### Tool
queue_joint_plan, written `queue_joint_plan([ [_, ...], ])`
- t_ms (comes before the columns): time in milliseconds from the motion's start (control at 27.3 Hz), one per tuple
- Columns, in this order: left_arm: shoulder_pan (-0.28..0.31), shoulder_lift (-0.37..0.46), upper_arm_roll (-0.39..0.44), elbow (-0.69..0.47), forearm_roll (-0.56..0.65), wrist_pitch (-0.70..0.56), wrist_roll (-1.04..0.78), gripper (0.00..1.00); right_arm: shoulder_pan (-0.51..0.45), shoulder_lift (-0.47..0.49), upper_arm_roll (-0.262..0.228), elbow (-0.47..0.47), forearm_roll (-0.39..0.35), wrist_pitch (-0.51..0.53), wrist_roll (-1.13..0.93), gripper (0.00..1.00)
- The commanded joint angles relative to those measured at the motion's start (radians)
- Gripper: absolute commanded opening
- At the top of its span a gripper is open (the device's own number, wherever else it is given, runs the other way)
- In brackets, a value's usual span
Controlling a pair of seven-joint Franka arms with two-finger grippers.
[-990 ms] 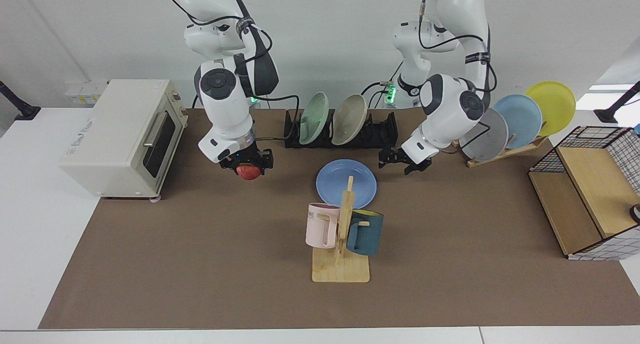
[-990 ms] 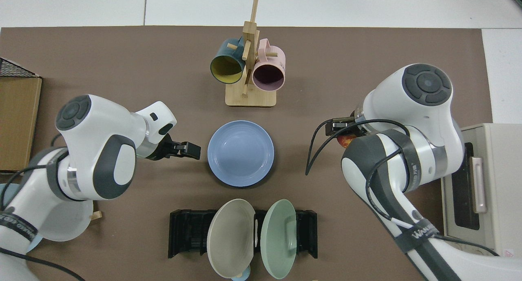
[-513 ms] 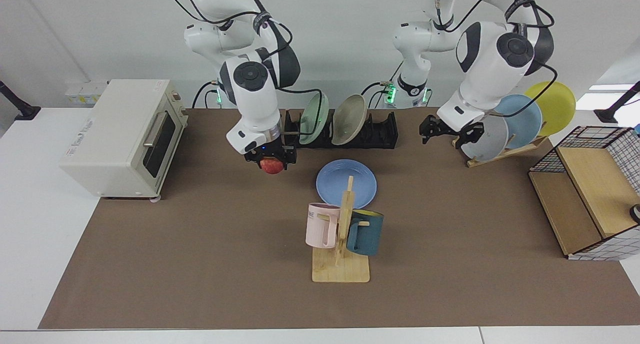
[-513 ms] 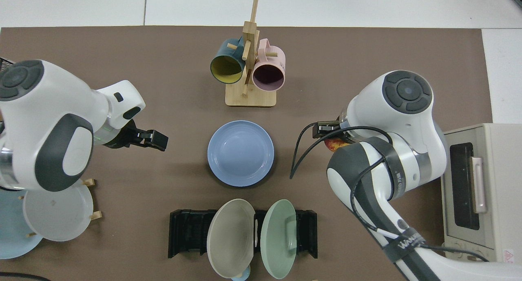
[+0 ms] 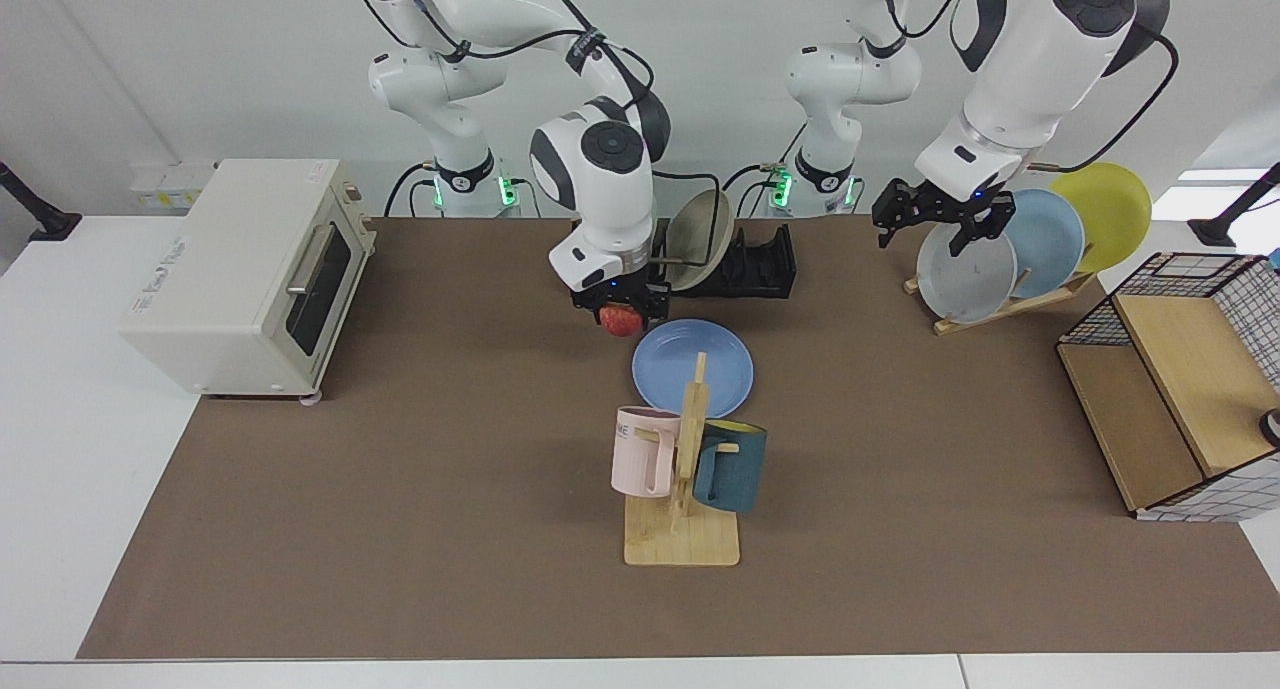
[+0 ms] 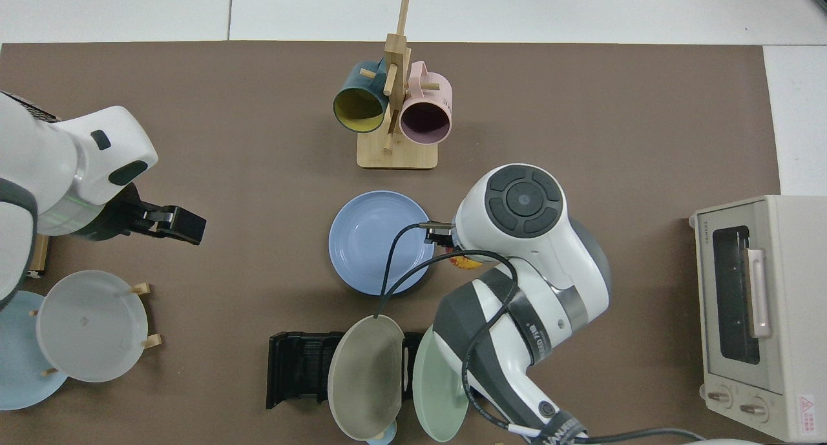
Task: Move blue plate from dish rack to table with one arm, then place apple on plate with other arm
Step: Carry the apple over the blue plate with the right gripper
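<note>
The blue plate (image 5: 665,364) (image 6: 362,238) lies flat on the brown table (image 5: 400,469), in front of the black dish rack (image 5: 755,264) (image 6: 297,367). My right gripper (image 5: 621,314) is shut on the red and yellow apple (image 5: 621,320) and hangs well above the table at the plate's rim, on the toaster side. From above the wrist hides most of the apple (image 6: 470,261). My left gripper (image 5: 930,229) (image 6: 187,224) is open and holds nothing, raised by the grey plate on the wooden stand, well away from the blue plate.
A beige plate (image 5: 698,224) and a green plate (image 6: 439,387) stand in the rack. A mug tree (image 5: 685,469) stands right in front of the blue plate. A toaster oven (image 5: 240,274) sits at one end, a wooden plate stand (image 5: 1040,239) and a wire basket (image 5: 1170,389) at the other.
My right arm has carried the apple from near the toaster across to the blue plate's edge. My left arm has lifted and drawn back from the plate to the wooden stand.
</note>
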Motion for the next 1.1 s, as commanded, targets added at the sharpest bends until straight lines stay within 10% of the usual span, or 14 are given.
queue_joint_plan([
  [0,-0.011,0.006,0.000,0.052,0.029,-0.024,-0.008,1.00,0.035,0.103,0.003,0.079,-0.036,0.042,0.104,0.00],
  [1063,-0.003,-0.006,-0.006,0.052,0.072,-0.016,-0.006,1.00,0.134,0.288,0.004,0.159,-0.044,0.186,0.249,0.00],
])
